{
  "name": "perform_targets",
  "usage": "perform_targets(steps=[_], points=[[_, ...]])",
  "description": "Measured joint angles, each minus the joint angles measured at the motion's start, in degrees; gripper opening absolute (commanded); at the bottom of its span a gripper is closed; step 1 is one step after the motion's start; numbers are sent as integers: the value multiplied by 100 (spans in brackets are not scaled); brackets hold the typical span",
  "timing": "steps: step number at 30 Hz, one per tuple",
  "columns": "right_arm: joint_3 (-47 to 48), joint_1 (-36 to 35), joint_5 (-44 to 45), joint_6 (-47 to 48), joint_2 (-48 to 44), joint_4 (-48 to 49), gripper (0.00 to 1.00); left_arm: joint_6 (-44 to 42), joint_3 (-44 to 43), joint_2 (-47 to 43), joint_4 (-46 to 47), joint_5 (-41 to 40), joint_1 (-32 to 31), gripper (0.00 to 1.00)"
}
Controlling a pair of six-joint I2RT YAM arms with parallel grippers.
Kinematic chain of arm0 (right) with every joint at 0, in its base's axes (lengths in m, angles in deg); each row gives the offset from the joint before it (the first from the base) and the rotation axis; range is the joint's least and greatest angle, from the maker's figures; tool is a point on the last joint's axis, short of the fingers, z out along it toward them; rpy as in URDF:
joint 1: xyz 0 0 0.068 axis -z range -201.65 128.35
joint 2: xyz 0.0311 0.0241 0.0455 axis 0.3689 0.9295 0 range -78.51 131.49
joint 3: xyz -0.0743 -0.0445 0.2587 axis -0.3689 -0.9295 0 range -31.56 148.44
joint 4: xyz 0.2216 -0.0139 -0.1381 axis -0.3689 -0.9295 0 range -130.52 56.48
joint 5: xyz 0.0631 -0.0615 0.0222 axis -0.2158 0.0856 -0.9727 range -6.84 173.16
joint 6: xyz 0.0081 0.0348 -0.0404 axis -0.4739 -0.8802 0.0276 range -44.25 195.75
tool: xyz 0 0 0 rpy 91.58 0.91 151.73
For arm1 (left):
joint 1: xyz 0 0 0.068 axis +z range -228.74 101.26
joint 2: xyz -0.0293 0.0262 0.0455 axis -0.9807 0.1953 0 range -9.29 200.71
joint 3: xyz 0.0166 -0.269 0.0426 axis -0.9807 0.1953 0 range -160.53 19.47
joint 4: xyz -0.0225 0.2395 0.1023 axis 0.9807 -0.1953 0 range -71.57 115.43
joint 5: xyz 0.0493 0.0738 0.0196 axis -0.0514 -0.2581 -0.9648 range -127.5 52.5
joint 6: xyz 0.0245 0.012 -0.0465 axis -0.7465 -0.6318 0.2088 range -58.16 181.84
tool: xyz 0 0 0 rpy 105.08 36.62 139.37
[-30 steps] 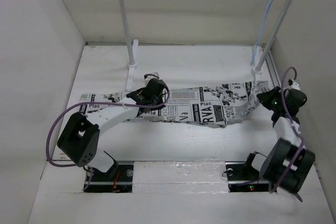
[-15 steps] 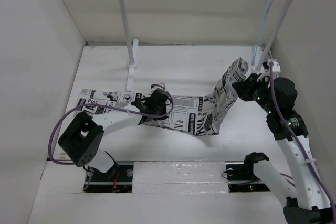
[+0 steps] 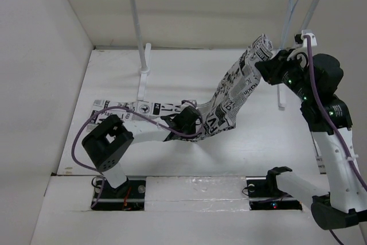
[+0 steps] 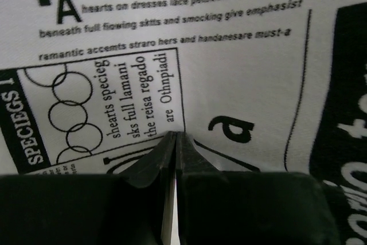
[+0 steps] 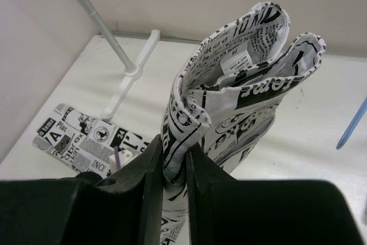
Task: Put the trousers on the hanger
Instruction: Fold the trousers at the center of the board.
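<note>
White cloth printed all over with black newspaper text, the trousers (image 3: 226,98) begin at the left of the worktop (image 3: 189,67). Their leg ends lie flat there, nearer the arms than the foot of the left post of the rack (image 3: 137,32). Further right, the left gripper (image 3: 186,120) sits low on that flat stretch. Its wrist view shows the fingers (image 4: 152,164) pressed together with their tips against the print. Whether any fold is caught between them cannot be told.

Right of this gripper the trousers leave the worktop and climb in a slanting band toward the far right. At the top of the band the right gripper (image 3: 265,64) pinches a bunched fold near the waist end, held well above the worktop. In its wrist view the doubled waistband, with a small sewn label inside, stands up beyond the fingers (image 5: 146,182).

The rack's silver rail runs across the far side between its white posts. The hanger (image 5: 351,123), thin pale blue wire, hangs from the right end of that rail, close by the right post and just right of the lifted waist end. The trousers are not yet on it.
</note>
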Motion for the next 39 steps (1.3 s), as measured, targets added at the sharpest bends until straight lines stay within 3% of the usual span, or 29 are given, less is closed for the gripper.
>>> perform_targets(steps=[9,14,17,22,25,30,31,32,33,35,39], points=[[1078,24,-424,391,699,-328,0,39,-1191,1099,363,393,-590,0],[1252,-544,-437,538,1102,-295,0,-4,-754,225,118,304,-507,0],[1434,-1117,-339,636,1554,-278,0,-94,-367,-1276,-389,72,354,0],[1947,-2199,-85,756,2566,-44,0,-299,-564,-3624,-793,-168,2975,0],[2435,-2850,-13,802,3410,214,0,-417,-1209,-4019,-1213,-498,4162,0],[3547,-3742,-203,791,5195,800,0,-638,-2835,-3676,-1838,-835,4618,0],[3735,-3906,-293,730,5589,1021,5,-675,-3202,-3530,-1965,-898,4664,0],[3860,-4041,-409,649,5928,1268,44,-719,-3602,-3390,-2107,-977,4704,0],[3923,-4181,-553,433,6282,1598,70,-763,-3965,-3281,-2184,-1036,4732,0],[4059,-4430,-846,98,6992,2234,97,-831,-4555,-3176,-2317,-1169,4734,0],[4068,-4688,-1381,-221,7834,2621,99,-883,-4774,-3309,-2369,-1322,4732,4]])
